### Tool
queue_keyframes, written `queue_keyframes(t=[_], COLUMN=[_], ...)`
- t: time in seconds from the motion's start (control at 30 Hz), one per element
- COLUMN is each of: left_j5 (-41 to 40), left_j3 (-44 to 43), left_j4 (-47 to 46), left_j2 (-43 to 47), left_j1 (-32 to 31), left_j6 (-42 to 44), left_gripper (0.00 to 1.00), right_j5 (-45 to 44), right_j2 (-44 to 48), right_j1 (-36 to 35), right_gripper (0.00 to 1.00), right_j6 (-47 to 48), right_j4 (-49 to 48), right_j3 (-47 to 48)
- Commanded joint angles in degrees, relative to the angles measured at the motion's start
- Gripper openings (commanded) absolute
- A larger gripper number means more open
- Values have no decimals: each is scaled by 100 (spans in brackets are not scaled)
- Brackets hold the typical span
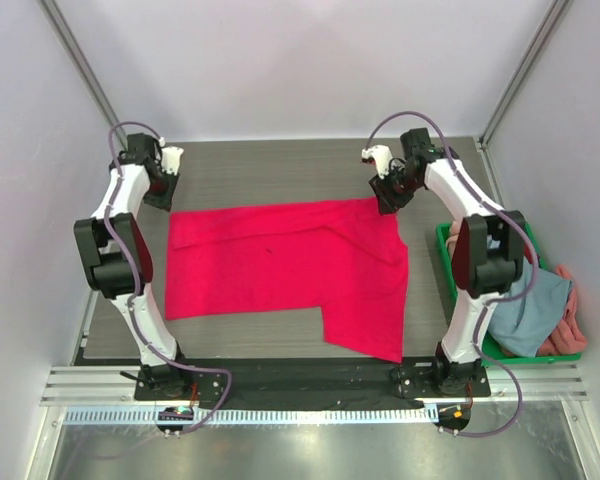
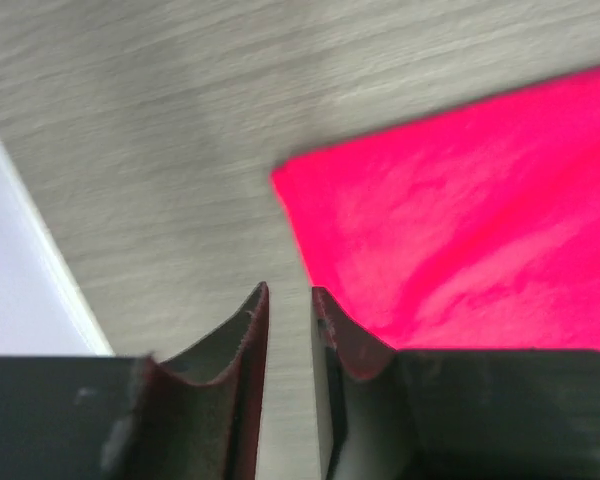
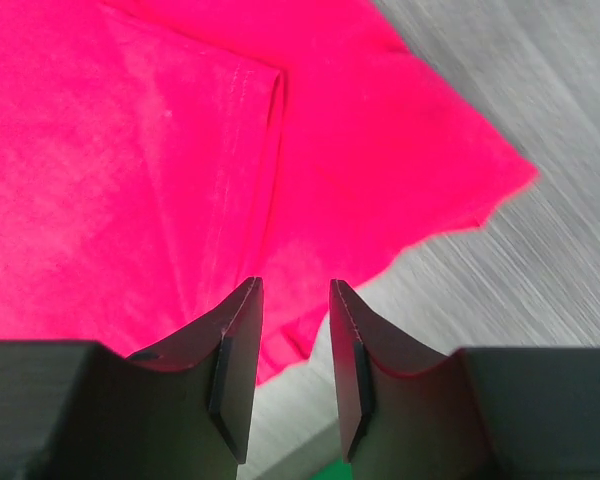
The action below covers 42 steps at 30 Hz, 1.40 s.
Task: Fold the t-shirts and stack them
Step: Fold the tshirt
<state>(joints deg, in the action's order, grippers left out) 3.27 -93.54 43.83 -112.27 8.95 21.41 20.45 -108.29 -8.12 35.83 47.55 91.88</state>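
Note:
A bright crimson-red t-shirt (image 1: 285, 270) lies folded flat in the middle of the table, a sleeve hanging toward the near right. My left gripper (image 1: 168, 192) hovers just past its far left corner (image 2: 310, 185), jaws slightly apart with only bare table between them (image 2: 290, 300). My right gripper (image 1: 388, 198) hangs over the far right corner (image 3: 460, 170), jaws open (image 3: 293, 290) and empty above the cloth edge. More t-shirts, grey-blue (image 1: 528, 305) and salmon-pink (image 1: 568, 325), lie bundled in the crate at the right.
A green plastic crate (image 1: 447, 262) stands at the table's right edge beside the right arm. White walls close in left and right, with metal posts at the back corners. The wood-grain tabletop (image 1: 270, 170) shows beyond the shirt.

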Motion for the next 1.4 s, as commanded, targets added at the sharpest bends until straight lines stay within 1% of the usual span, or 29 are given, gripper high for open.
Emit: queue_keyframes(t=[0.0, 0.1, 0.17, 0.2, 0.33, 0.53, 0.7, 0.87, 1.1, 1.23, 1.37], left_j5=[463, 736, 815, 842, 939, 913, 781, 702, 702, 701, 693], left_j3=[-435, -647, -666, -631, -429, -297, -235, -279, -323, -358, -358], left_j4=[581, 942, 1048, 1066, 1039, 1171, 1171, 1206, 1198, 1215, 1215], left_j2=[-479, -786, -858, -884, -797, -866, -981, -1069, -1113, -1131, -1157], left_j1=[-147, -192, -192, -192, -209, -201, -201, -201, -201, -201, -201], left_j6=[-75, -145, -207, -225, -234, -216, -234, -260, -269, -269, -260], left_gripper=[20, 14, 12, 10, 7, 7, 7, 7, 7, 7, 7], right_j5=[398, 609, 671, 732, 864, 970, 935, 803, 706, 654, 618], right_j2=[-499, -965, -1150, -1298, -1510, -1853, -2196, -2530, -2645, -2557, -2653], right_j1=[3, -14, -40, -49, -93, -295, -515, -533, -533, -524, -542], right_gripper=[38, 37, 36, 36, 36, 36, 39, 41, 40, 40, 40], right_j6=[275, 336, 354, 371, 380, 529, 600, 556, 530, 504, 477], right_j4=[491, 790, 966, 1002, 1002, 1019, 1028, 1002, 932, 704, 694], right_j3=[708, 1165, 1428, 1491, 1658, 1851, 2132, 2501, 2704, 2599, 2625])
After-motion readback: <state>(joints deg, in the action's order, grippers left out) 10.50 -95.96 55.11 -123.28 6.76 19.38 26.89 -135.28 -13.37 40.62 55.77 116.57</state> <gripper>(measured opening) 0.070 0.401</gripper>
